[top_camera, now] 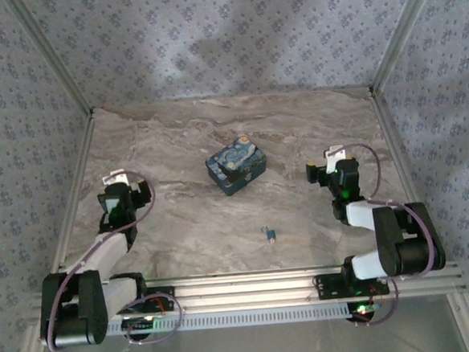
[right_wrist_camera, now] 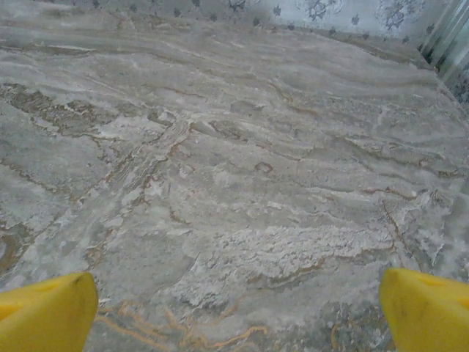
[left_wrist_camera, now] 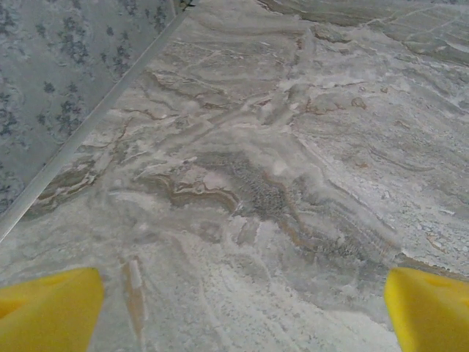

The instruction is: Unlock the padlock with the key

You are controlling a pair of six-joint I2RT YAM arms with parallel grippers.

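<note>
A box (top_camera: 236, 168) is seen standing on the marbled table (top_camera: 176, 140), a little beyond the middle, its night-sky face turned up and its body set at a slant to the table edges. The key (top_camera: 269, 235) is found nearer the arms' bases, well apart from the box and slightly to its right – a tiny piece whose detail cannot be made out from above.

The left gripper (top_camera: 116, 187) is held over the left part of the table, well apart from both things. In the left wrist view its yellow fingertips (left_wrist_camera: 51, 312) are pushed out to the two lower corners, so the jaws are spread wide; nothing but bare marble is seen between them, and nothing is gripped or touched.

The right gripper (top_camera: 331, 167) is placed over the right part of the table, likewise clear of box and key. Its yellow fingertips (right_wrist_camera: 44, 312) are shown at opposite lower corners of the right wrist view – jaws fully parted, with only table surface between them and no object held.
</note>
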